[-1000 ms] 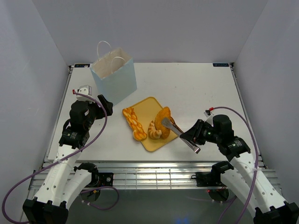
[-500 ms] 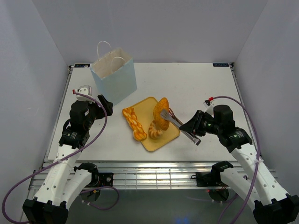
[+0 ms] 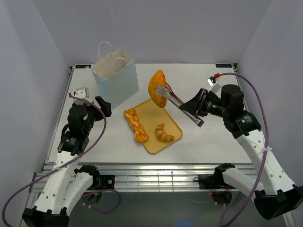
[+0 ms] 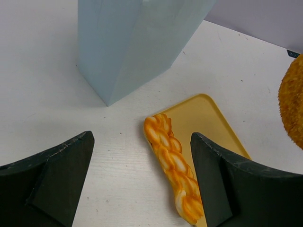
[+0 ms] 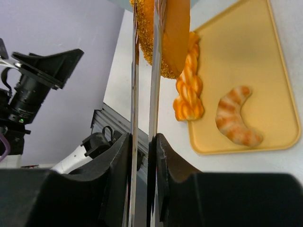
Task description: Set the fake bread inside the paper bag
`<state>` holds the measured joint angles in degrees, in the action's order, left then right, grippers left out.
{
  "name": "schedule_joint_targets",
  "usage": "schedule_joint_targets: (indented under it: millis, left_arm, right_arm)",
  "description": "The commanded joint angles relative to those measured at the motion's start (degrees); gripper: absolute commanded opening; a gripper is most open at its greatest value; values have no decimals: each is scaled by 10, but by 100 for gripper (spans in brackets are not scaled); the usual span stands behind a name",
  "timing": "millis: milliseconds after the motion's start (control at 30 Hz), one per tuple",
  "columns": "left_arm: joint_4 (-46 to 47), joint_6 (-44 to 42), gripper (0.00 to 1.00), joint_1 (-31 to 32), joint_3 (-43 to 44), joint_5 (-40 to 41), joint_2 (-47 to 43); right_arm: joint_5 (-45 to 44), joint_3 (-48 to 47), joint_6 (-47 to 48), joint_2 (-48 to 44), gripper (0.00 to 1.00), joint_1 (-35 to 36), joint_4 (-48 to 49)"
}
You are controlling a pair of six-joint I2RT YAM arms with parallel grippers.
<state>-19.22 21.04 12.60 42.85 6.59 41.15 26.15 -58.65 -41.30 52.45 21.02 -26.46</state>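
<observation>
Well, nearest me the left gripper (image 3: 103, 105) hangs high over the table (image 3: 203, 85) with its jaws wide apart and nothing between them; its wrist view looks out past both fingers (image 4: 52, 175) at the bag's near corner. On the other side the right gripper (image 3: 191, 110) is raised and clamped narrow on the handle end of the tongs (image 3: 174, 99), which reach out to the left and away from me.

Between the two arms lies the tray (image 3: 150, 107). I see the croissant (image 3: 164, 133) on its near half, lying flat. The braid (image 3: 134, 124) runs along the tray's left edge, partly hanging over onto the table.

Farther out, the tongs' tips pinch the loaf (image 3: 157, 88), held on edge in the air above the tray's far corner, touching nothing else.

Beyond that, at the far left of the table, the bag (image 3: 116, 78) stands upright with its mouth open and handles up, well apart from the loaf.
</observation>
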Motion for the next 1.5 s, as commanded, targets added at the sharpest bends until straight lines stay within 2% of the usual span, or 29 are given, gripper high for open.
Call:
schedule_joint_targets:
  millis: [0,100,133,267,300,467,567,600,733,1167,1467]
  left_arm:
    - [5,3,93,2,0,34,-13]
    - [-4,5,92,2,0,87,-26]
    - [-16,6,92,2,2,137,-29]
    - [-40,29,92,2,8,229,-28]
    - [-42,30,92,2,8,234,-27]
    - [-39,30,92,2,8,217,-12]
    - [-38,30,92,2,8,214,-5]
    - [-38,29,92,2,7,212,-6]
    - [-27,21,92,2,2,197,-9]
    - [-18,16,92,1,0,173,-3]
    - [-16,14,92,2,1,162,3]
  right_arm:
    - [29,-79,8,28,8,-2,97]
    - [40,-111,0,68,8,-2,136]
    - [43,-130,0,85,8,-2,167]
    - [39,-177,12,129,8,-2,224]
    - [43,-187,15,140,8,-2,235]
    - [69,-245,-4,232,8,-2,315]
    - [97,-282,-16,291,8,-1,379]
    - [117,-288,-18,317,8,3,429]
    - [143,-333,-13,382,8,7,495]
    - [195,-449,-18,566,8,26,587]
    - [208,-434,-5,613,8,55,618]
